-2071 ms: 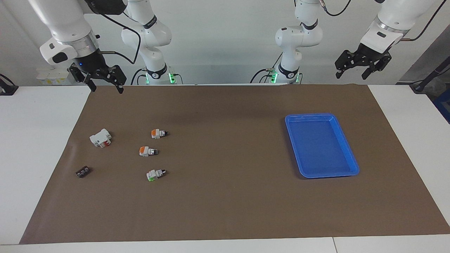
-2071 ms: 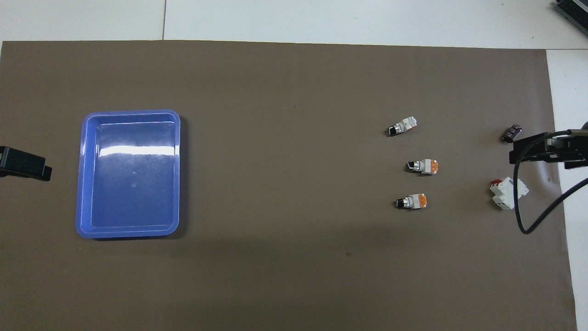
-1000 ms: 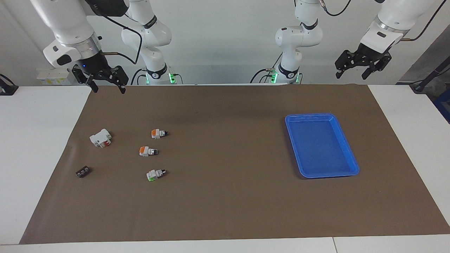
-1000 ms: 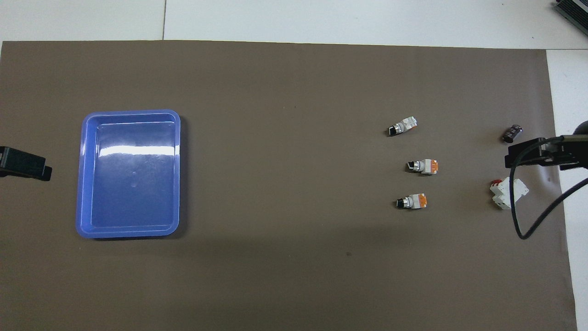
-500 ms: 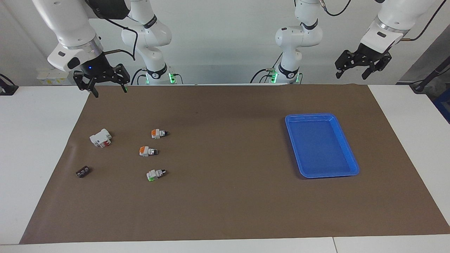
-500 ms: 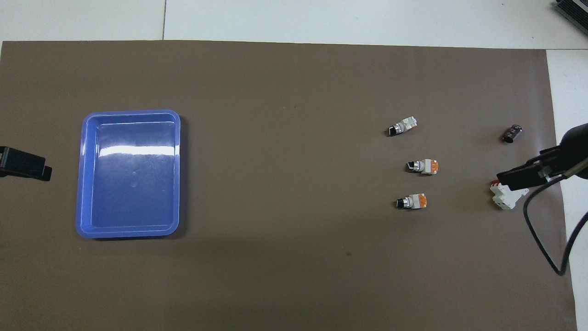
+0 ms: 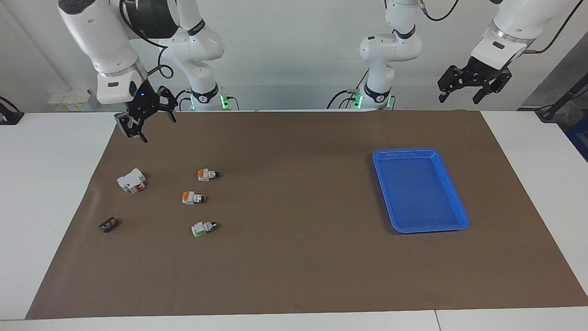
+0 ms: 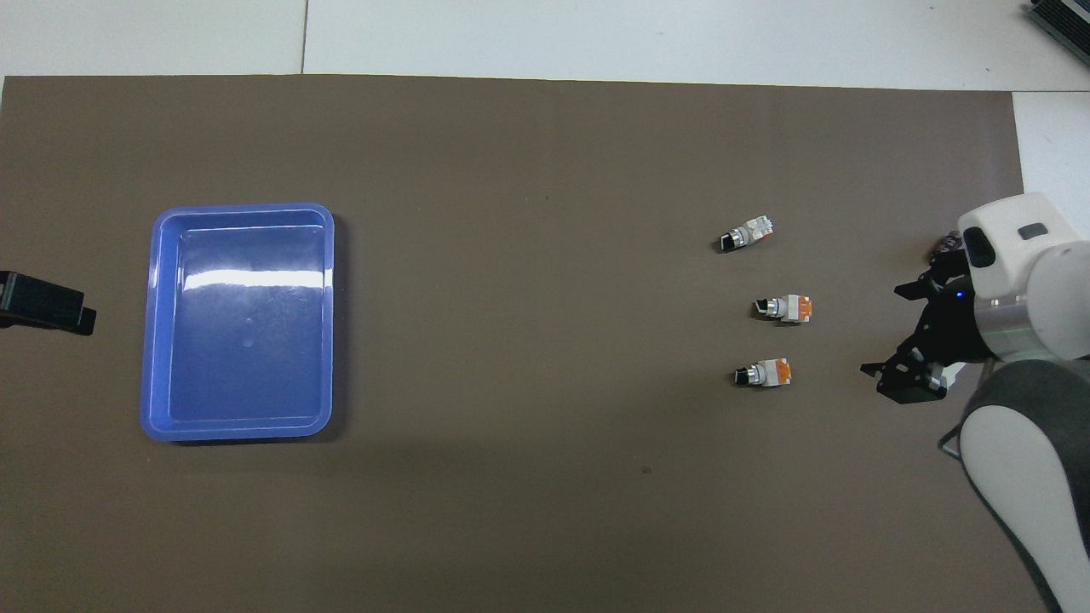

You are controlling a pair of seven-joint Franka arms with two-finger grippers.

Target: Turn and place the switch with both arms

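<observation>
Two small switches with orange blocks and black knobs lie on the brown mat: one (image 7: pixel 206 174) (image 8: pixel 765 373) nearer the robots, the other (image 7: pixel 192 198) (image 8: pixel 785 307) just farther. My right gripper (image 7: pixel 159 129) (image 8: pixel 894 332) hangs open and empty in the air over the mat, toward the right arm's end, apart from both switches. In the overhead view it covers most of the white block. My left gripper (image 7: pixel 459 99) (image 8: pixel 43 305) waits raised and open at the left arm's end, holding nothing.
A similar switch with a green block (image 7: pixel 202 227) (image 8: pixel 747 232) lies farthest from the robots. A white block with a red part (image 7: pixel 132 180) and a small black part (image 7: pixel 108 225) lie toward the right arm's end. A blue tray (image 7: pixel 381 184) (image 8: pixel 153 340) stands toward the left arm's end.
My right arm has swung in over the mat and its gripper has turned and come lower, toward the white block. The left arm and all the objects have not moved.
</observation>
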